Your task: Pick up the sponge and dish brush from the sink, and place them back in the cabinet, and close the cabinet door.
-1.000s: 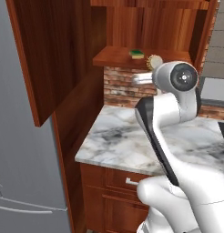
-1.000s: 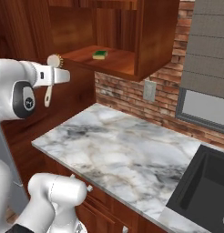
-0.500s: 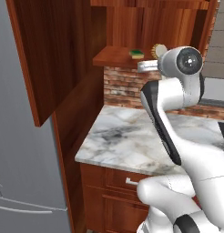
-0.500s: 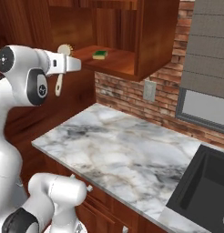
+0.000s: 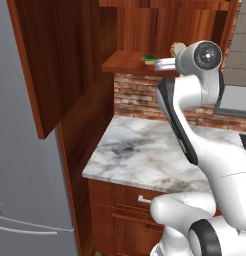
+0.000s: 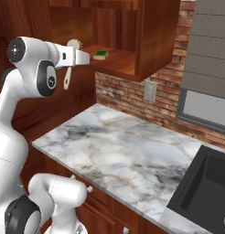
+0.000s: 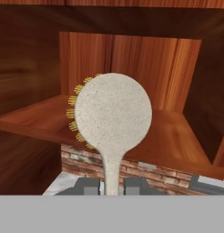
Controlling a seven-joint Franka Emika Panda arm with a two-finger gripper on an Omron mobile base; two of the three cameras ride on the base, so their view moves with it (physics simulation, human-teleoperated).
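Tool (image 7: 112, 185) raised dish brush (image 7: 113, 113) toward cabinet (image 7: 132, 59)

Kitchen: marble counter (image 6: 119, 155), brick backsplash (image 6: 132, 93), black sink (image 6: 206, 192), wooden wall cabinet (image 5: 140, 62).

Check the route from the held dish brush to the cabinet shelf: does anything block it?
Nothing visible blocks it. The gripper is shut on the dish brush, held upright in front of the open cabinet. The cabinet door is swung aside. The sponge already lies on the shelf, which has bare room beside it.
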